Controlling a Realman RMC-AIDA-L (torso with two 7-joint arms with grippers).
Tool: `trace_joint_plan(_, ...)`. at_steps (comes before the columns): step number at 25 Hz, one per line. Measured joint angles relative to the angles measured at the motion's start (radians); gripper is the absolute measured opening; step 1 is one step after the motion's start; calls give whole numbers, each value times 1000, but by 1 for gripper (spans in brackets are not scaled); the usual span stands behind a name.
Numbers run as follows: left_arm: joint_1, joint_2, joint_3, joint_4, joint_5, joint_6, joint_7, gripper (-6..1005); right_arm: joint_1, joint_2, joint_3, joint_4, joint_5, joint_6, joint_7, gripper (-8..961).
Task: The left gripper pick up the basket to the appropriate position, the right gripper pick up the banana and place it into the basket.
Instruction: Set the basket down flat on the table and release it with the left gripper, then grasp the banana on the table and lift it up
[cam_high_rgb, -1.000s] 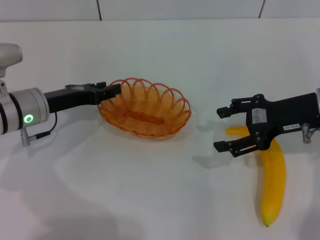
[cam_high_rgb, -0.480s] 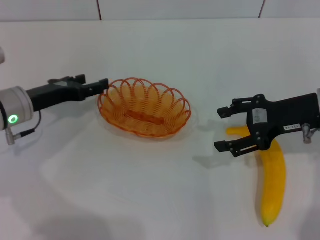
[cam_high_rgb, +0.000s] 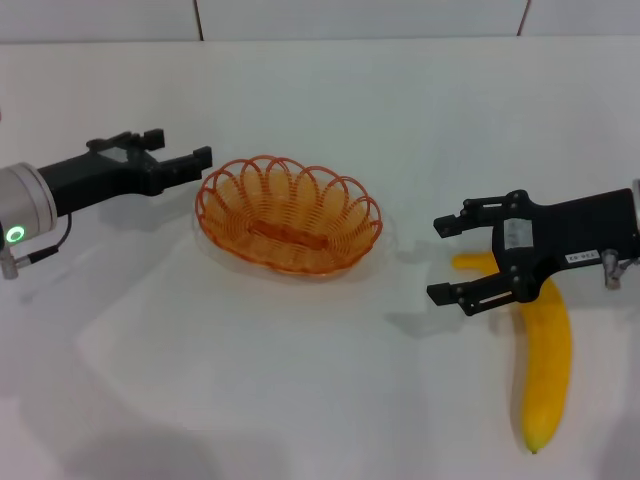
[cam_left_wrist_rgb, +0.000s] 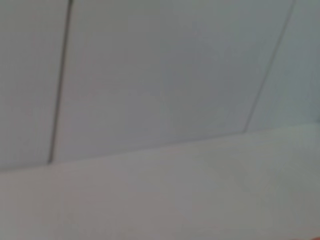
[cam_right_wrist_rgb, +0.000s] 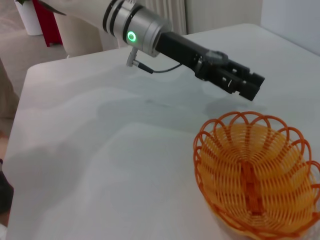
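Left gripper (cam_right_wrist_rgb: 244, 82) just beside basket (cam_right_wrist_rgb: 256, 176), apart.

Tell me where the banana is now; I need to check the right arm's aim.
In the head view the banana lies on the table at the robot's right, partly under the open right gripper, apart from the basket.

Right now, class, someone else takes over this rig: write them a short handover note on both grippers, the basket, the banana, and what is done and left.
Left gripper: empty, just clear of the rim of the oval orange wire basket, on its left side.
Right gripper: open, empty, hovering over the stem end of the curved yellow banana.
Basket: on the white table, nothing in it.
Banana: lying flat, to the basket's right.
Done: basket released.
Left: grasp the banana and place it in the basket.
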Motion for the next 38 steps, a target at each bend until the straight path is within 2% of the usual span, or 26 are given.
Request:
trace_joint_plan(8,60,0,2,55,-151,202,154,877,1,4,1,0,23,2,-12,886)
trace_joint_plan(16,88,-1,2,69,-186,392,258,877,-4,6,-1,-1,81,38,-27,885)
trace_joint_plan(25,130,1,4,72,-214,669,353,877,-15,15,-10,-34,115,114,-10,885)
trace_joint_plan(28,144,4,3,75,-214,694,359,877,-51,15,-26,-99,124,154,33,885)
trace_joint_plan(34,157,7,-1,76,-213,692,359,876,-185,15,-181,-335,129,280,181,885)
trace_joint_plan(38,158,8,-1,76,-211,687,356,876,-235,14,-255,-428,117,327,252,885)
